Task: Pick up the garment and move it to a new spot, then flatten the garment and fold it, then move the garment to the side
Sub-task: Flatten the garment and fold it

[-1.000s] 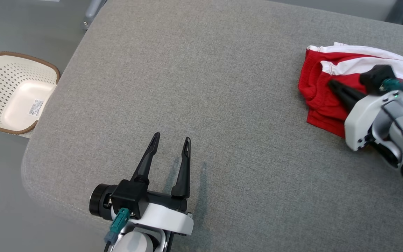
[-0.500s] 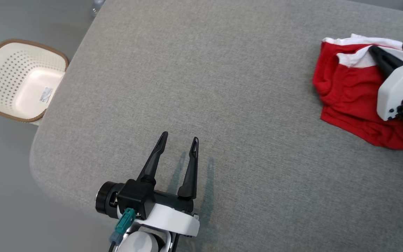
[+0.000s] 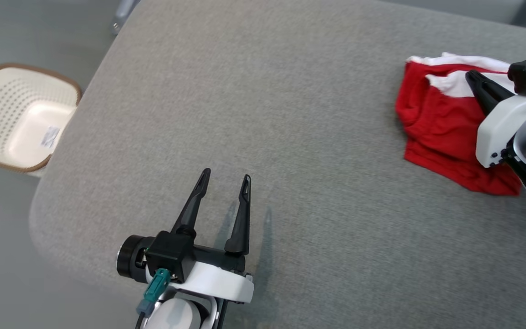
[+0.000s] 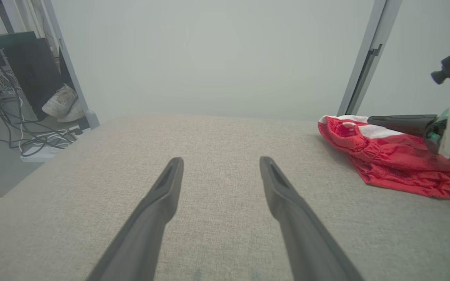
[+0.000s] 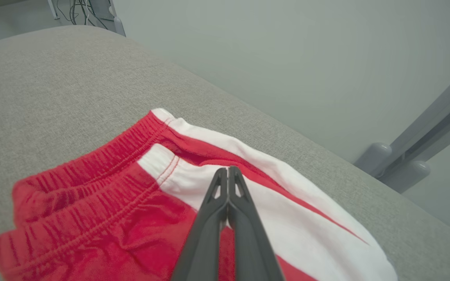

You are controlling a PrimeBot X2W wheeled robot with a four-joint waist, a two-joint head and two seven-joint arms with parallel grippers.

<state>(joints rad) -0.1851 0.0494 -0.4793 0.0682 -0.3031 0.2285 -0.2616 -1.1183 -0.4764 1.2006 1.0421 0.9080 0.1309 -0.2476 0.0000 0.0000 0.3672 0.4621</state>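
Observation:
The garment (image 3: pixel 434 123) is a pair of red shorts with white stripes, lying folded near the right end of the grey cushioned surface (image 3: pixel 290 114). My right gripper (image 3: pixel 471 74) is shut, its tips over the white stripe near the garment's far edge. In the right wrist view the fingertips (image 5: pixel 227 169) press together above the garment (image 5: pixel 104 210) with no cloth between them. My left gripper (image 3: pixel 225 174) stands open over bare cushion near the front edge, far left of the garment. Its view shows the left gripper (image 4: pixel 221 160) empty, with the garment (image 4: pixel 397 168) and right gripper (image 4: pixel 370 119) at right.
A cream perforated basket (image 3: pixel 21 119) with a brown rim sits on the floor off the cushion's left edge. Beyond the cushion's far side are a grey metal post (image 4: pixel 361 74), white shoes (image 4: pixel 63 103) and loose cables (image 4: pixel 22 132) on the floor.
The head camera has shifted. My shut right gripper has drawn back across the garment, from the red part to the white stripe. The left gripper has stayed open in place.

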